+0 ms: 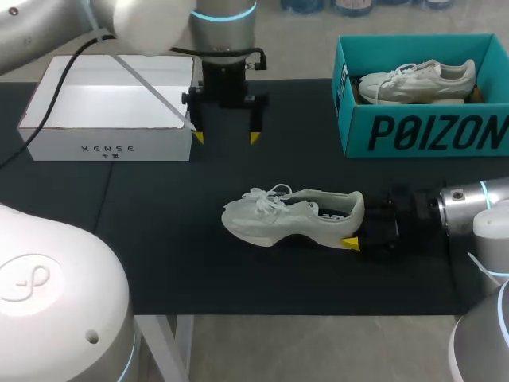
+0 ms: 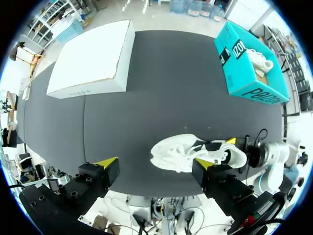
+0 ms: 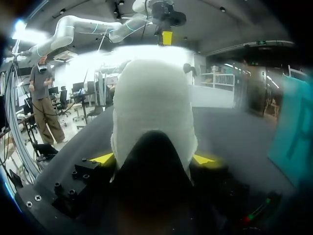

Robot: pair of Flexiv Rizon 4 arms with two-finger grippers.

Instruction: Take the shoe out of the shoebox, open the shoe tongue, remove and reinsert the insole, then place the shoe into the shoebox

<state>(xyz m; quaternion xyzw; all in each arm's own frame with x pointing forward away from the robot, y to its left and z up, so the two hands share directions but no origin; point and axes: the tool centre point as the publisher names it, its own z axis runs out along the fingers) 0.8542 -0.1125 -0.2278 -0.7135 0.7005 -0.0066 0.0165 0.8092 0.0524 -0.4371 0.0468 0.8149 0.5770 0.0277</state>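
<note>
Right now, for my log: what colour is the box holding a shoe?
Teal box, best in head view.

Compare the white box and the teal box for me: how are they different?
The white box sits at the table's left; the teal box sits at its right. The white box is closed, while the teal box holds a pale sneaker. The teal box carries large dark lettering; the white box only small print. Only the teal box is open-topped; both rest on the black table.
</note>
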